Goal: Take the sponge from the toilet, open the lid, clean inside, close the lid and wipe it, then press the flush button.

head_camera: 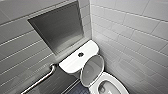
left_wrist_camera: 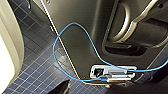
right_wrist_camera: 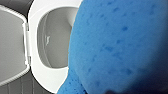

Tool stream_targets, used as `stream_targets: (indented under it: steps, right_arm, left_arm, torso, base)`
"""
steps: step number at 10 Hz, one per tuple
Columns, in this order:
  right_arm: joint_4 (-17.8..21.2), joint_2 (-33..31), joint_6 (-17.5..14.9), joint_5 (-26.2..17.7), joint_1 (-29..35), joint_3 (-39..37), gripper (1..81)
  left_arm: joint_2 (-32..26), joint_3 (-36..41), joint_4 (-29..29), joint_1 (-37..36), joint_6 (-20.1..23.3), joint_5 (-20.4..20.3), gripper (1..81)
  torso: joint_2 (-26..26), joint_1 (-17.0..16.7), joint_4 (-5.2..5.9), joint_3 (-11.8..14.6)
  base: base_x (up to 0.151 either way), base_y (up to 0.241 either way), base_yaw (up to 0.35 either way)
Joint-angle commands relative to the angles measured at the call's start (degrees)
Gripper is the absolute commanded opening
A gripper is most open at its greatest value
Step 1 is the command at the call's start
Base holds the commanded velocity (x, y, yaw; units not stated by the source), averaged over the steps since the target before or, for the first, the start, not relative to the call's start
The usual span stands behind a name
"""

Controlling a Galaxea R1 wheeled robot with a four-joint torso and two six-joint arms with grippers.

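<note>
The white toilet (head_camera: 75, 61) stands in the corner, a dark flush button (head_camera: 80, 54) on its tank top. The lid (head_camera: 92, 70) is raised and leans back against the tank, leaving the bowl (head_camera: 110, 87) open. In the right wrist view the bright blue sponge (right_wrist_camera: 120, 47) looms very close, hanging over the bowl's rim (right_wrist_camera: 33, 50) opposite the raised lid (right_wrist_camera: 11, 45). My right gripper is shut on the sponge; its fingers are hidden behind it. The left wrist view holds a white toilet side (left_wrist_camera: 8, 45) and nothing in the left gripper.
White tiled walls close in on both sides. A recessed grey niche (head_camera: 60, 27) sits above the tank and a metal grab bar (head_camera: 41, 80) runs along the left wall. Dark blue floor tiles (left_wrist_camera: 37, 67) lie below, beside my own body panel and a blue cable (left_wrist_camera: 75, 25).
</note>
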Motion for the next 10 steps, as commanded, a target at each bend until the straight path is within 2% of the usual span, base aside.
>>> stream_targets:
  steps: [1, 3, 4, 6, 7, 9, 10]
  right_arm:
    - [-1.64, -5.29, -7.02, -5.5, 2.98, 9.65, 1.0]
    - [-0.76, -11.97, -8.6, -9.88, 8.51, 16.5, 1.0]
    - [-0.58, -12.95, -8.6, -13.21, 11.85, 16.34, 1.0]
    - [-0.67, -12.59, -8.61, -24.28, 19.75, 13.18, 1.0]
    - [-0.67, -12.25, -8.6, -27.98, 23.28, 12.38, 1.0]
    - [-0.93, -10.85, -8.6, -32.03, 27.77, 11.78, 1.0]
    - [-0.93, -9.44, -8.61, -32.3, 28.48, 10.55, 1.0]
  left_arm:
    - [-0.26, -0.58, 0.77, 1.35, 0.15, 2.78, 81.1]
    - [-0.17, -0.58, 0.68, 1.35, 0.24, 2.78, 81.1]
    - [-0.08, -0.58, 0.68, 1.26, 0.23, 2.78, 81.1]
    - [0.0, -0.58, 0.68, 1.09, 0.15, 2.78, 81.1]
    - [0.0, -0.58, 0.68, 1.1, 0.15, 2.78, 81.1]
    - [0.0, -0.58, 0.59, 1.01, 0.15, 2.78, 81.1]
    - [0.0, -0.58, 0.59, 1.0, 0.15, 2.78, 81.1]
  torso:
    - [0.0, 0.0, 0.0, 0.0]
    - [0.0, 0.0, 0.0, 0.0]
    - [0.0, 0.0, 0.0, 0.0]
    - [0.0, 0.0, 0.0, 0.0]
    - [0.0, 0.0, 0.0, 0.0]
    - [0.0, 0.0, 0.0, 0.0]
    - [0.0, 0.0, 5.04, 0.0]
  base:
    - [0.0, 0.0, 0.0]
    - [0.0, 0.0, 0.0]
    - [0.0, 0.0, 0.0]
    - [0.0, 0.0, 0.0]
    - [0.0, 0.0, 0.0]
    - [0.0, 0.0, 0.0]
    - [0.0, 0.0, 0.0]
